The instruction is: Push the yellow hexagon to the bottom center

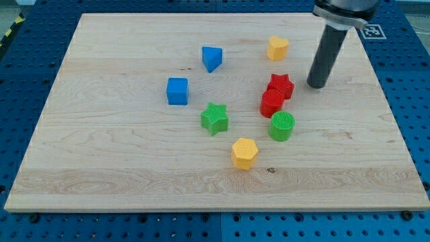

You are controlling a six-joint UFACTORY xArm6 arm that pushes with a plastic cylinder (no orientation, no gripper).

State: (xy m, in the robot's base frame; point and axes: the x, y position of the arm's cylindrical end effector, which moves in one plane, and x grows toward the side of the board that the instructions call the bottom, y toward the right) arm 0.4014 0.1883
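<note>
yellow hexagon short of bottom centre; push not yet under way

camera view: the arm carries no gripper, only a dark rod, so there is nothing to spread or press together. the tip (317, 85) rests on the wooden board (101, 168) near the view's upper right, just right of the red star (280, 85), touching no block. the yellow hexagon (244, 152) sits a little right of centre, in the lower half, well apart from the tip. between them lie the red star, a red block (271, 103) touching it, and the green cylinder (281, 126). elsewhere: a green star (214, 118), a blue cube (177, 91), a blue block (211, 58), and a second yellow block (277, 48) near the top.

judgement: the hexagon looks close to its goal but needs a short push toward the view's bottom and slightly left. the tip must first get round the red and green cluster to reach its upper right side.
</note>
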